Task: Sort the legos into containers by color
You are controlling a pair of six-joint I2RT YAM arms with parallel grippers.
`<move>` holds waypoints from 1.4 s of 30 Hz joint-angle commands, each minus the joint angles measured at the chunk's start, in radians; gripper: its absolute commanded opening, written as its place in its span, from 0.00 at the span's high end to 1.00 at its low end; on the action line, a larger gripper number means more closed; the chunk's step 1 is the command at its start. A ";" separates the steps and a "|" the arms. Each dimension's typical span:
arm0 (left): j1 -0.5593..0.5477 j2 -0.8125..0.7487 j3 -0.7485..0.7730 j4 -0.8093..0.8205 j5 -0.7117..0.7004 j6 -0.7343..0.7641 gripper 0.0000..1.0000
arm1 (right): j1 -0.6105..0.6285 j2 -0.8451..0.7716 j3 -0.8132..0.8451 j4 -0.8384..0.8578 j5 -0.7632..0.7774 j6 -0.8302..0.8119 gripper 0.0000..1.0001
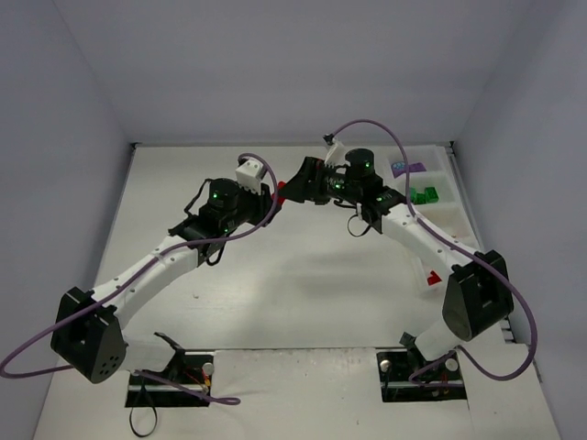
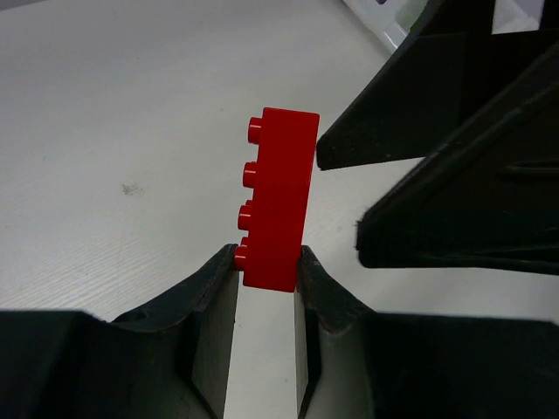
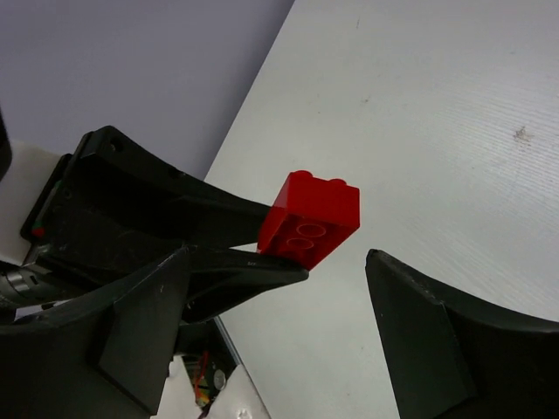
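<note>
Above the counter, the left end effector is clamped on one end of a red brick, holding it out; the right end effector gapes around it, gripping nothing, probably to take it toward the tray.

A small red studded plastic brick seems pinched by the left gripper, reaching in from the left. The right gripper has its black fingers spread either side, clear of it.
</note>
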 commanded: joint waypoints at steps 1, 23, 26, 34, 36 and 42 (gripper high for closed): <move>-0.010 -0.022 0.056 0.083 0.002 0.015 0.96 | 0.006 0.020 0.033 0.119 -0.011 0.033 0.23; -0.025 -0.034 0.019 0.034 -0.016 -0.029 0.24 | 0.015 -0.058 -0.019 -0.055 0.330 -0.151 1.00; -0.024 -0.046 0.016 -0.009 -0.048 -0.040 0.22 | 0.006 -0.128 -0.068 -0.184 0.579 -0.213 1.00; -0.022 -0.093 -0.014 -0.055 -0.090 -0.057 0.22 | -0.115 -0.349 -0.212 -0.429 0.947 -0.122 1.00; -0.022 -0.096 -0.013 -0.095 -0.093 -0.063 0.22 | -0.173 -0.395 -0.246 -0.466 0.984 -0.095 1.00; -0.022 -0.106 -0.010 -0.116 -0.088 -0.069 0.22 | -0.261 -0.461 -0.301 -0.577 1.113 -0.038 1.00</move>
